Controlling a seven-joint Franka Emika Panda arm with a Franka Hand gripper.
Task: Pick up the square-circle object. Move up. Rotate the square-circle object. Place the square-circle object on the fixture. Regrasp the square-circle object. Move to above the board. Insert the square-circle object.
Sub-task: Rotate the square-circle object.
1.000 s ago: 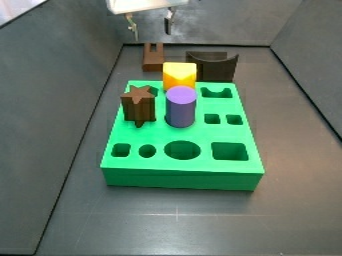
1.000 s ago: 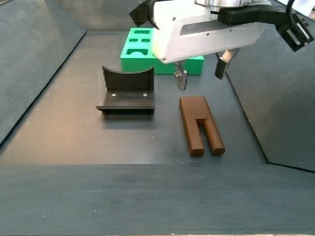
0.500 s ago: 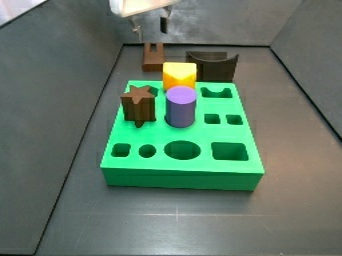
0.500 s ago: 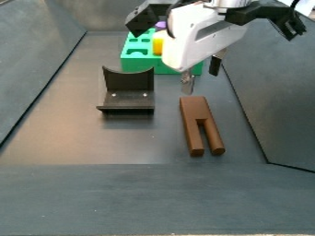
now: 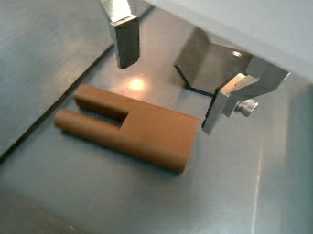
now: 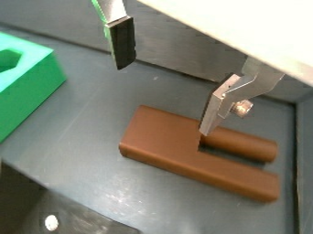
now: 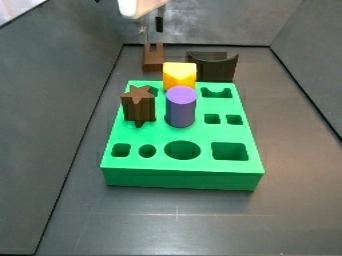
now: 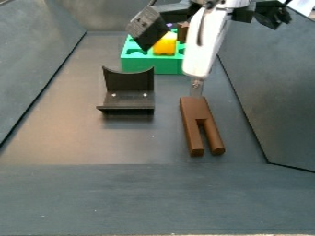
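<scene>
On a dark grey floor enclosed by sloping grey walls, the green board (image 7: 185,140) lies mid-floor, carrying a yellow block (image 7: 179,75), a purple cylinder (image 7: 181,106) and a brown star peg (image 7: 138,104). Beyond its far edge the square-circle object (image 8: 201,123) lies flat, near the fixture (image 8: 125,90). Above the object the gripper (image 6: 166,78) hangs with fingers (image 5: 126,42) spread wide, holding and touching nothing.

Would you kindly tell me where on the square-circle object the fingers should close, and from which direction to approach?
Come straight down from above: the square-circle object lies flat on the floor, and the open gripper hangs above it. Close the fingers across the wider solid section, on its two long parallel sides, rather than on the slotted end with its two thinner prongs, which likely offers less firm support.
</scene>
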